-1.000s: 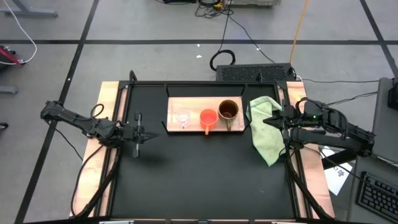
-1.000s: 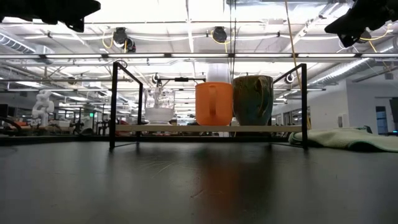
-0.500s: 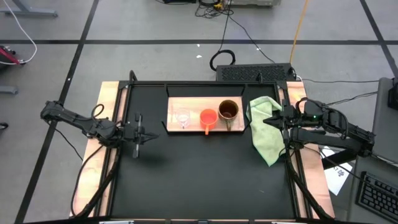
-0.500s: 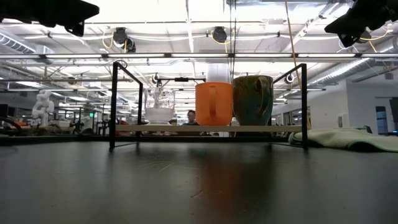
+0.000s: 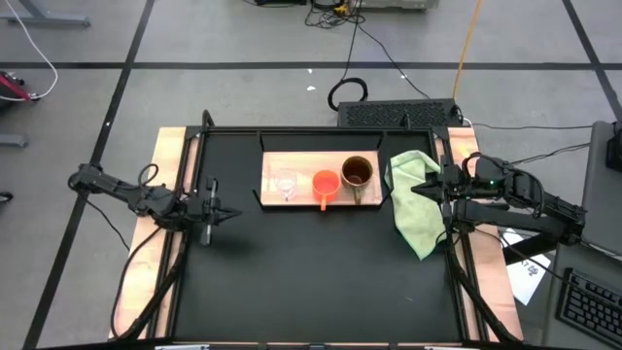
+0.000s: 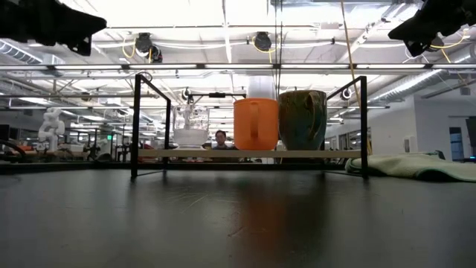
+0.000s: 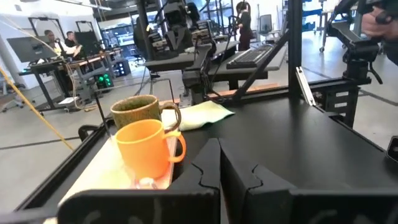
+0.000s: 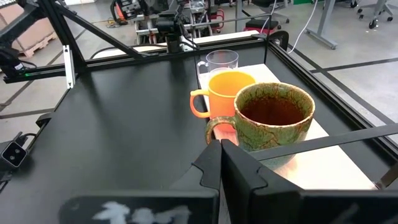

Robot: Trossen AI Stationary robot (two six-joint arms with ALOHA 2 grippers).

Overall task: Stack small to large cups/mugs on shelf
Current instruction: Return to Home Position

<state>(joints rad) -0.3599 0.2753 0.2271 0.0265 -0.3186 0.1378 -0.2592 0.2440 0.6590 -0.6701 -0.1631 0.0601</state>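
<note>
TIDY ROW, ARMS AT THE EDGES: The black table is flanked by both arms, each posted at its own side. The left gripper is seen with fingers pressed together on nothing, raised above the table just inside the left rail. The right gripper is likewise clenched and empty, poised over the light green cloth.

The shelf is set between the two, its long axis running from one gripper toward the other, so that each is faced by a short end. It is found ahead of the left gripper and a little off its line of aim, well clear. It is found nearer the right gripper, just past the cloth's edge.

All three vessels are lined along that axis, upright on the board. The brown mug is placed at the end closest to the right gripper and farthest from the left. The orange mug is stood just beside it, in the middle. The tiny glass cup is placed at the end closest to the left gripper, slightly apart from the orange mug.

The arranging is judged complete, with only the retreat to rest outstanding. Since every vessel lies in front of the fingertips, a straight pull back is expected to carry each gripper away from the row, the right one being allowed less room.
</note>
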